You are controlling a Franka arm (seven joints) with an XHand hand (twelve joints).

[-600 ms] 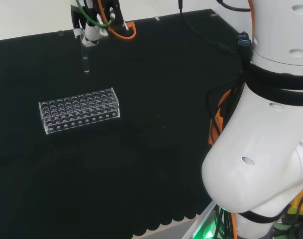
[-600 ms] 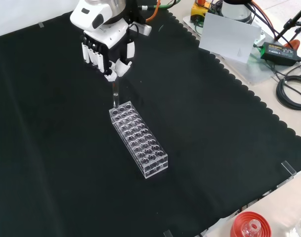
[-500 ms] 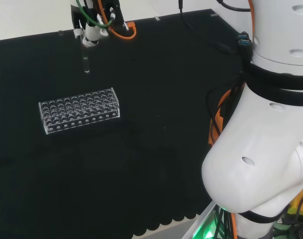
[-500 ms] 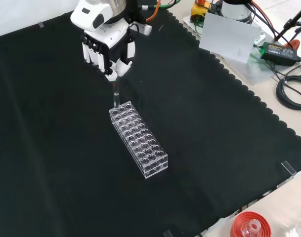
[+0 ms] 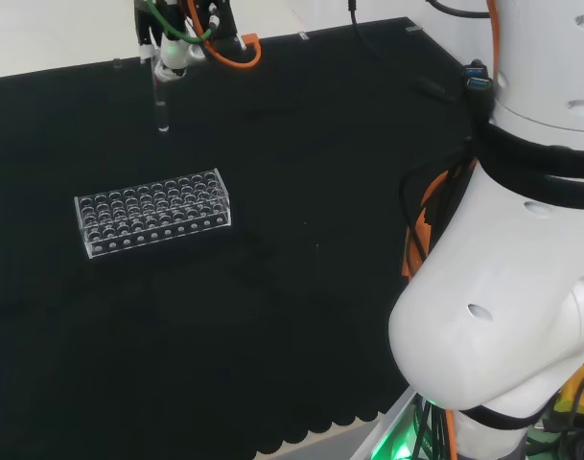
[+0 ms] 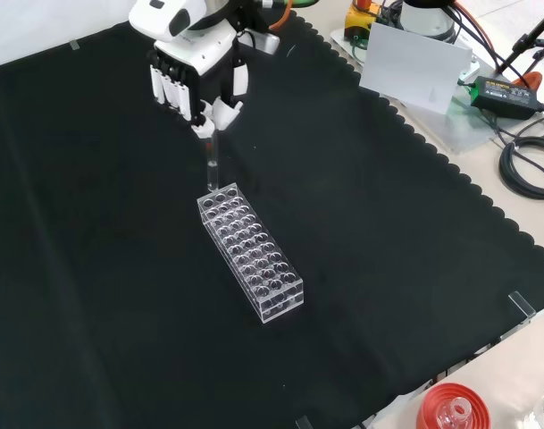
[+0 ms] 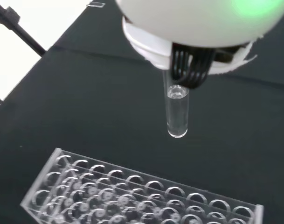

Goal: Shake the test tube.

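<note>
Hand (image 6: 193,76) and test tube (image 6: 211,164) are now sitting higher than half a second ago: in the front view the tube's lower end is clearing the rack's end where before it was overlapping it, and in the head view the tube is sitting closer to the cloth's far edge. Rack hasn't moved. Largest first: the arm's white links (image 5: 507,287) are filling the right side of the head view. Black cloth (image 6: 370,250) is covering the bench, scalloped edge running along the right in the front view. The hand is hanging over the cloth near its far edge in the head view, fingers (image 6: 169,89) curling down and pinching the top of the tube against the thumb. Clear rack (image 6: 250,251) is lying flat on the cloth, about mid-way across, its holes looking empty in the wrist view (image 7: 137,196). The tube is hanging upright below the hand, round end down, in the air off the rack's long side, touching neither rack nor cloth (image 7: 177,114). Can't tell whether there's liquid in it. A red ribbed stand (image 6: 450,409) is sitting off the cloth at the front view's lower right corner.
</note>
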